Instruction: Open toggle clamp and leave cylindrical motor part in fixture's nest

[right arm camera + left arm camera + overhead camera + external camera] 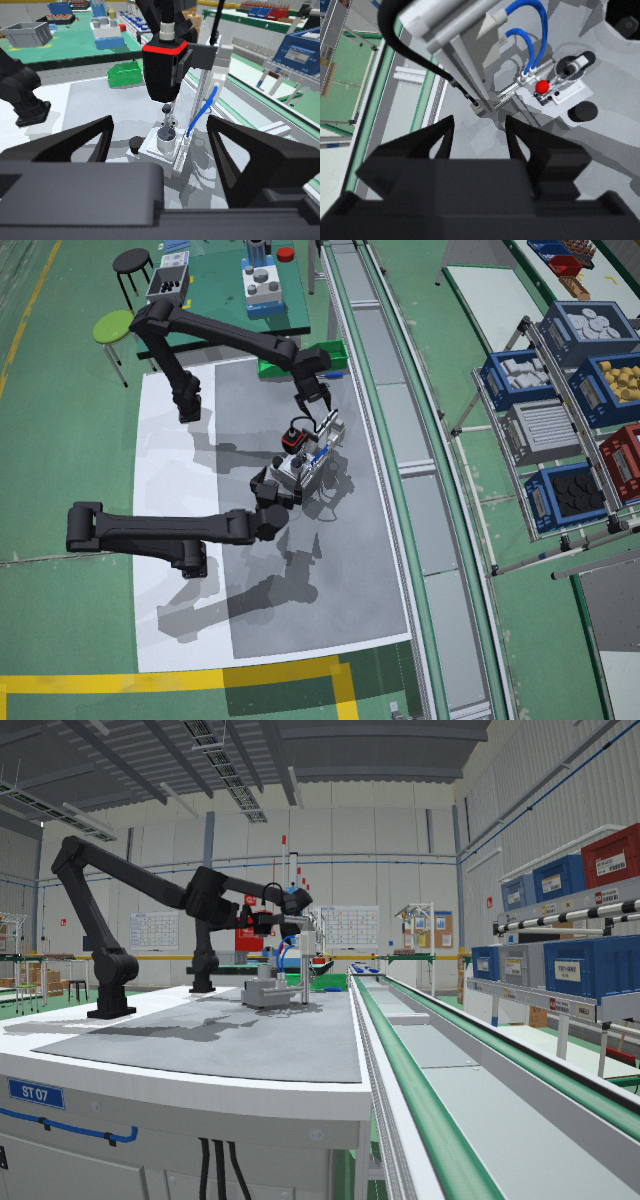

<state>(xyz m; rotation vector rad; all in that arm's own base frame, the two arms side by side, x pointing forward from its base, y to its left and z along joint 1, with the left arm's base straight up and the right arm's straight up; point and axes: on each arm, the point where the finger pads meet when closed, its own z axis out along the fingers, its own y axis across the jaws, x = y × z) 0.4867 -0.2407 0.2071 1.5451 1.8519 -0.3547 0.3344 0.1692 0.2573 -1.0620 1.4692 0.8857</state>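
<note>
Left tool partly open, nothing between the fingers; right tool wide open, also holding nothing. Cylindrical motor part sits upright in the nest of the fixture, on the desk. Toggle clamp is beside the part, red-tipped handle apart from the left fingers; can't tell if fully open. Black red-banded camera hangs above the fixture.
</note>
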